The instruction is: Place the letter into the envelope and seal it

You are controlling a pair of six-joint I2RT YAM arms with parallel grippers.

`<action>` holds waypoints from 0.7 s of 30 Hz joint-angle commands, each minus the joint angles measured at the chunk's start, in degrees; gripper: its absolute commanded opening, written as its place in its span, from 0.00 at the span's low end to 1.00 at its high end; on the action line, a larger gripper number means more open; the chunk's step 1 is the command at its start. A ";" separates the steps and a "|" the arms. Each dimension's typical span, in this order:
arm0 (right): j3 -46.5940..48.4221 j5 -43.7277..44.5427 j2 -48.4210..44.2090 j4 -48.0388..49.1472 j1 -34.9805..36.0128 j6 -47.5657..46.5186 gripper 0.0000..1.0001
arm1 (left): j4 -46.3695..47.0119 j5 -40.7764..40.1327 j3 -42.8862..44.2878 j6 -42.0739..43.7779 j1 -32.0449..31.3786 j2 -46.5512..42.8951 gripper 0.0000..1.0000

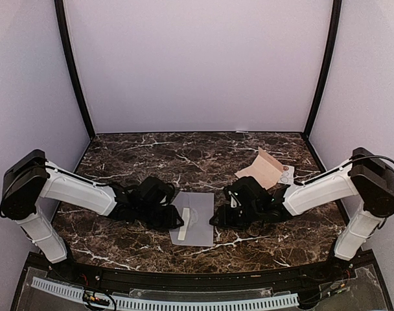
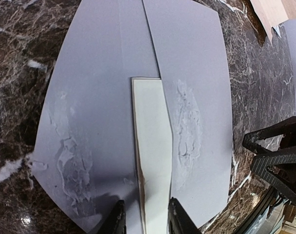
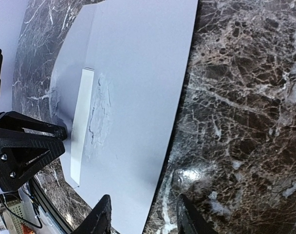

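The grey-lavender envelope point(image 1: 196, 219) lies flat at the table's near middle, with rough torn patches point(image 2: 187, 122) on its face. A narrow cream-white strip point(image 2: 152, 146) runs along its middle, coming out from under an overlapping paper edge; it may be the letter's edge, I cannot tell. My left gripper point(image 2: 146, 219) is open, low over the envelope's left end, with the strip lying between its fingers point(image 2: 114, 218). My right gripper point(image 3: 144, 217) is open over the envelope's opposite end, its fingers point(image 3: 101, 215) standing either side of the envelope's edge.
A tan folded paper point(image 1: 262, 170) lies at the back right, with a small white sticker sheet point(image 1: 286, 175) beside it. Dark marble tabletop point(image 1: 151, 155) surrounds the envelope. Both arms meet close together over the envelope.
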 commanded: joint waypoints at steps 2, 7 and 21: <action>-0.04 -1.26 2.08 3.23 0.52 1.10 0.42 | 2.05 0.91 -1.89 -1.04 -0.23 0.60 0.26; -0.27 -1.55 3.00 3.85 0.74 1.53 0.40 | 3.07 1.80 -2.08 -1.28 -0.28 1.49 0.17; 0.70 -2.18 4.67 3.95 1.27 1.78 0.34 | 4.31 3.11 -2.26 -1.48 -0.26 3.08 0.09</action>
